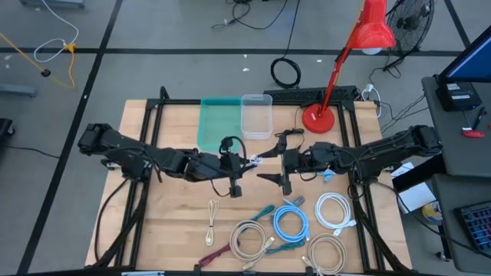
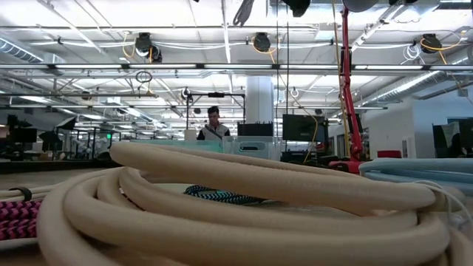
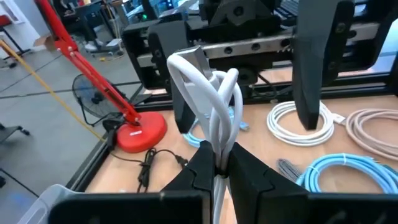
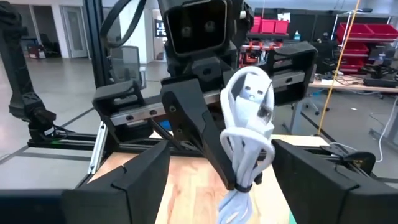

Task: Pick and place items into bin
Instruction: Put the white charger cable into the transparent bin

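Observation:
My left gripper hangs above the table's middle, shut on a small white bundled cable. My right gripper faces it from the right. It is open wide, one finger on either side of the bundle, and touches nothing. On the near half of the table lie a light blue coil, a white coil, two beige coils, and teal, maroon and cream cords. The clear bin stands at the far middle. My left gripper pinches the white bundle between its two fingers at the bound waist, near the bundle's lower end. The fingers come about level from the table's left. The bundle stands up above the fingertips with its plug end on top, lifted clear of the table.
A green bin stands left of the clear bin. A red lamp with its black cord stands at the far right. The low view is filled by a beige coil. A person stands far behind the table.

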Available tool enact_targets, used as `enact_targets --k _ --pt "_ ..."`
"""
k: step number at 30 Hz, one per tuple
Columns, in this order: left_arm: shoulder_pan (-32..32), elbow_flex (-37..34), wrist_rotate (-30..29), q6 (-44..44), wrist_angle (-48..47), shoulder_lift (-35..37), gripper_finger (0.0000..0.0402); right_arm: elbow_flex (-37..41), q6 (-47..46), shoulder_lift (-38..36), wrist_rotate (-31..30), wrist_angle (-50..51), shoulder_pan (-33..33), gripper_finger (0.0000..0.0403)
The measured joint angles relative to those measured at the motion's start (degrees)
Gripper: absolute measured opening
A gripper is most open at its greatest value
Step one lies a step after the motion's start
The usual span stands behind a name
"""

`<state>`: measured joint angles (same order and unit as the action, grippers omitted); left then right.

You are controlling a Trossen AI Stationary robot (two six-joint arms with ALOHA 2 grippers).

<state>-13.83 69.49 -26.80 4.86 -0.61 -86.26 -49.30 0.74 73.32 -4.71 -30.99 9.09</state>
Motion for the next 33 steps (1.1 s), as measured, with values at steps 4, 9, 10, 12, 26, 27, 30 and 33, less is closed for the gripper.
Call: enact_targets --k 4,9,10,12,26,27,30,33 --pt "0.03 0.00 0.95 0.59 0.85 0.00 0.0022 0.00 0.14 0.00 0.02 0.00 -0.40 0.0249" --pt "-0.01 0.00 2.92 0.39 0.84 0.00 0.0022 0.00 0.14 0.00 0.00 -0.06 -0.43 0.0214" --pt "-0.01 0.00 3.47 0.39 0.85 0.00 0.0022 0.00 0.16 0.00 0.00 -0.08 -0.43 0.0205" --pt "-0.03 0.00 4.50 0.35 0.79 0.00 0.0022 0.00 0.16 0.00 0.02 -0.34 -0.43 0.0185" --pt "-0.64 0.00 4.27 -0.89 0.62 0.00 0.0080 -0.04 0.88 -0.04 0.24 0.41 -0.40 0.0023" --pt "-0.83 0.01 4.20 -1.43 -0.04 0.00 0.0088 -0.04 0.95 -0.02 0.24 0.68 -0.40 0.0014" --pt "-1.09 0.07 2.95 -4.33 -3.86 0.09 0.0106 -0.04 0.51 0.04 -0.87 1.15 -0.39 0.0013" --pt "-1.27 0.04 -0.67 -7.52 -10.51 0.99 0.0109 -0.04 -0.08 0.00 -7.62 1.32 -0.40 0.0017"
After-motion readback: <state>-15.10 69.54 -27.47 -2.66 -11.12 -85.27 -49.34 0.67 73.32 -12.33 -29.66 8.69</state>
